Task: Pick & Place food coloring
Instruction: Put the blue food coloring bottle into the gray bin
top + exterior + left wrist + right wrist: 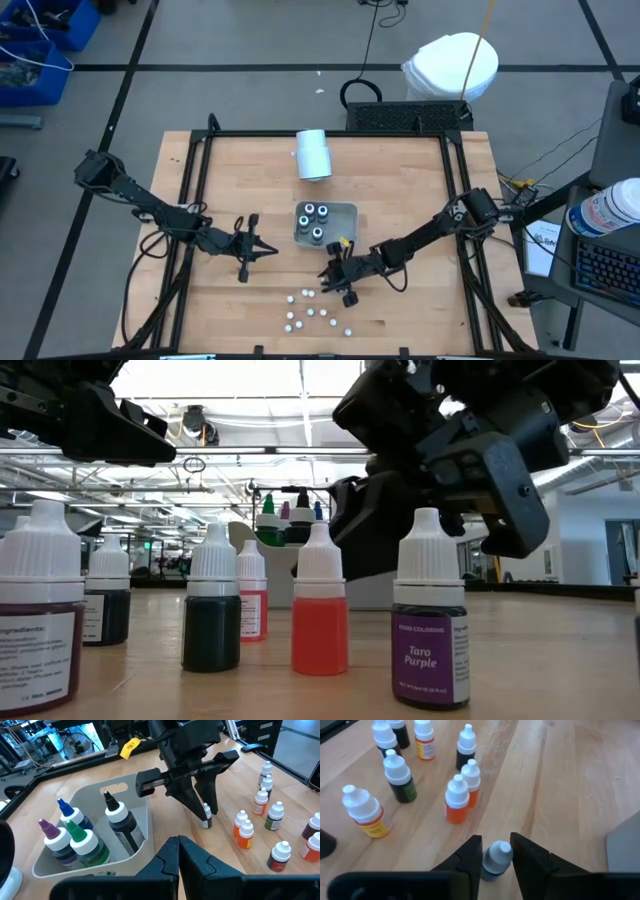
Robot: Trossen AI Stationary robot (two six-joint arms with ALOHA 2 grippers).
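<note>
Several small food coloring bottles [315, 312] stand upright on their bases near the table's front edge. They show close up in the right wrist view [457, 800]. Apart from them, one small bottle with a pale cap [496, 860] stands between the fingers of my right gripper [496, 851], which is shut on it. That gripper [330, 275] is just near of the grey tray [345, 210]. Several larger dark bottles [75, 840] stand in the tray. My left gripper [272, 251] hovers shut, to the left of the tray. My right gripper pinches the small bottle at its cap and shoulder [499, 854] between its two fingers. The fingers [212, 795] slant down at it from the table's right. The bottle stands upright with its base [206, 825] on the table.
A white cylinder [313, 155] lies on the table beyond the tray. A black frame [200, 180] runs along the table's left, far and right edges. Bare wood lies between the tray and the loose bottles [260, 820].
</note>
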